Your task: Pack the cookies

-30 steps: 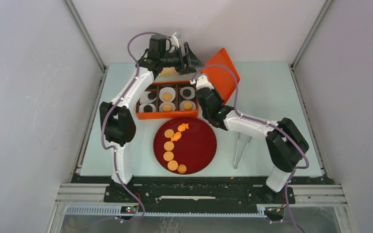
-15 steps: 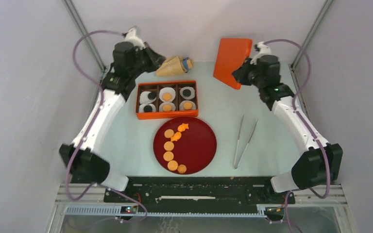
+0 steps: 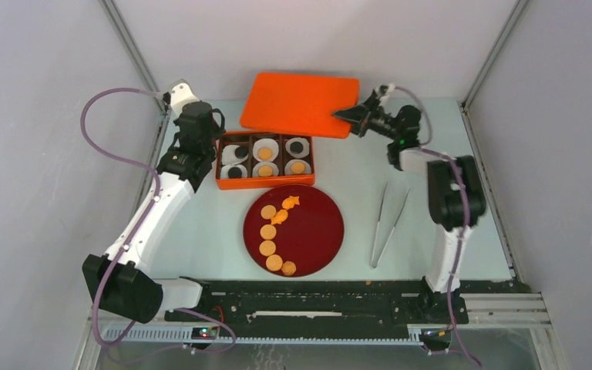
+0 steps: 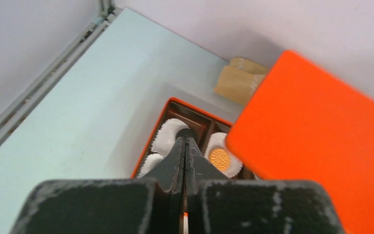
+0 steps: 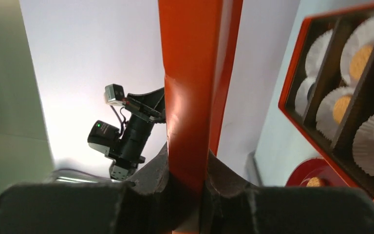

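From above, the right gripper (image 3: 352, 116) is clamped on the right edge of a flat orange rectangular lid (image 3: 297, 102), holding it level above the far side of the table. Its arm is folded, with the forearm reaching left. The left gripper (image 3: 210, 145) points down at the left end of an orange three-compartment box (image 3: 265, 183), at the end of a long, outstretched arm. Small round cookies (image 3: 265, 153), tan and black, sit on white liners in the box. More tan ones curve across the dark red round plate (image 3: 316, 231). Metal tweezers (image 3: 385, 223) lie to the right of it.

Left wrist: the fingers are pressed together, holding nothing, with the tips over the box's (image 4: 152, 141) far-left compartment. A tan cookie (image 4: 219, 158) shows beside them, and the lid (image 4: 316, 141) overhangs on the right.

Right wrist: both pads pinch the lid's (image 5: 195, 73) edge tight, with the box (image 5: 292, 83) and its cookies (image 5: 359, 61) to the right.
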